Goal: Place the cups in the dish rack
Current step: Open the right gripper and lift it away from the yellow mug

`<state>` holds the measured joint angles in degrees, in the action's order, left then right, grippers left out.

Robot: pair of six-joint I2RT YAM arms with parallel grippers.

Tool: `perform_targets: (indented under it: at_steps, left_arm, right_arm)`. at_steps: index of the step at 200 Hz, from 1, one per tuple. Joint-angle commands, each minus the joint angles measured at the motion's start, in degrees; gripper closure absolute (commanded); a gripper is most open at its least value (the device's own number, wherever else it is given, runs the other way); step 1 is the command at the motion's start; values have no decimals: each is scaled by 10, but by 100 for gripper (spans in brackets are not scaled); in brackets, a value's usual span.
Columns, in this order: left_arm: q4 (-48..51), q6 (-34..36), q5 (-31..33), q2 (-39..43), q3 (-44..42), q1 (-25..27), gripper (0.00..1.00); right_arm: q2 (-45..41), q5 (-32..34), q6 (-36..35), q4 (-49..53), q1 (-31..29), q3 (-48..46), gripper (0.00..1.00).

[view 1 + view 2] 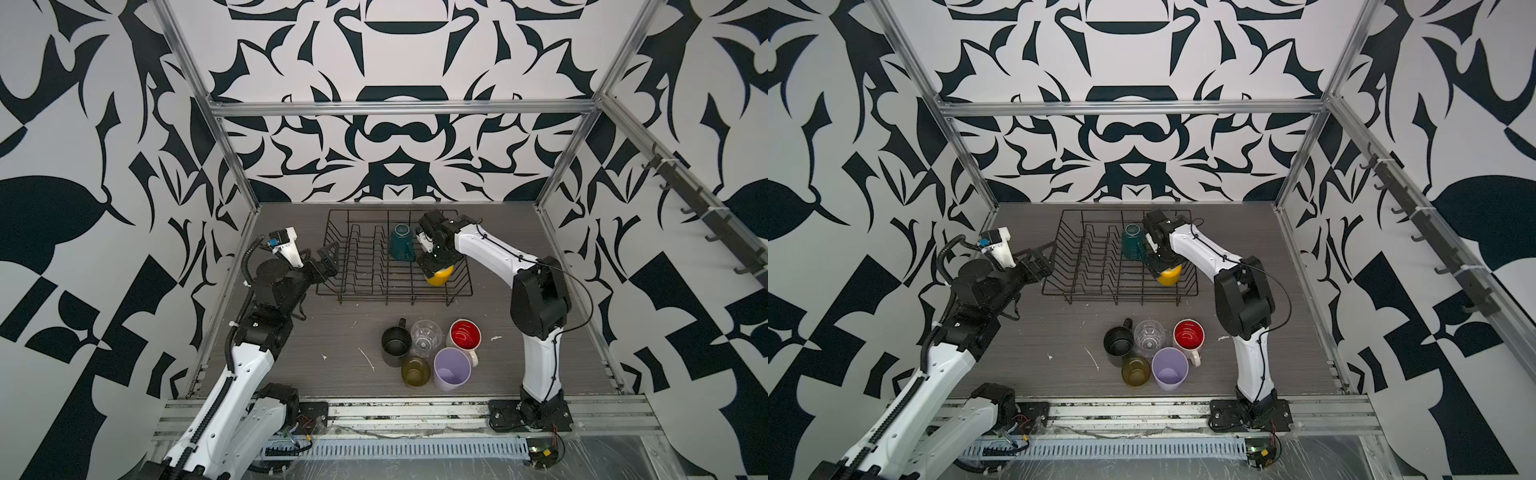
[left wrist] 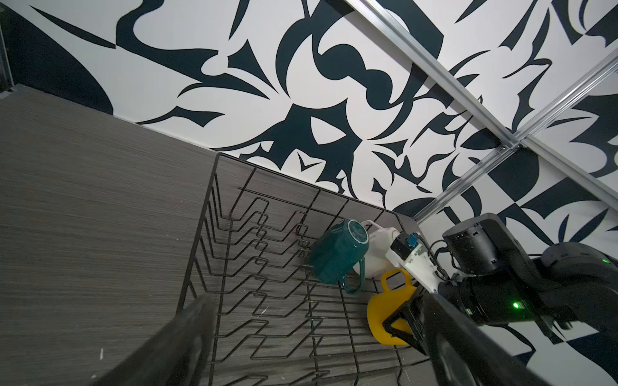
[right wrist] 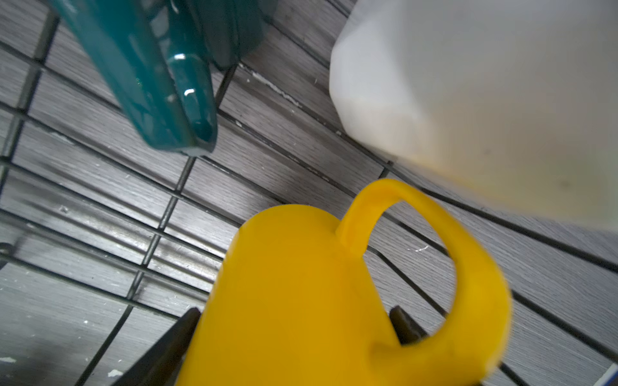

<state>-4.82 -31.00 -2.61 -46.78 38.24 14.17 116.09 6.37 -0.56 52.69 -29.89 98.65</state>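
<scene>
Operator: Placement step. In both top views right jaws grip the yellow mug (image 1: 438,276) at the near-right corner of the dish rack (image 1: 374,292), beside the upturned teal mug (image 1: 401,245). Loose on the surface (image 1: 332,332): five cups (image 1: 426,338).

Checker: And left jaws?

Operator: Spread wide, empty, beside the rack's left rim. Left wrist view: yellow mug (image 2: 378,317) just beside the white mug (image 2: 378,254); whether it touches the wires (image 2: 202,214), cannot tell.

Checker: Right wrist view: handle (image 3: 434,214) points toward the white mug (image 3: 468,100). Suggest lowering straight, seating it on the wires, then opening and lifting clear of that handle.
</scene>
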Motion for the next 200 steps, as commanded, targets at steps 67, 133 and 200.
perform_targets:
  at_steps: [67, 133, 200]
  left_arm:
    - [2, 6, 0, 12, 15, 0, 1]
    - [0, 1, -1, 14, 15, 0, 0]
    - [-16, -3, 4, -2, 15, -1, 1]
  right_arm:
    - [-23, -1, -2, -9, -3, 27, 6]
    - [-73, -2, 5, -35, -3, 6, 6]
    - [-207, 1, 35, -89, 14, -84, 7]
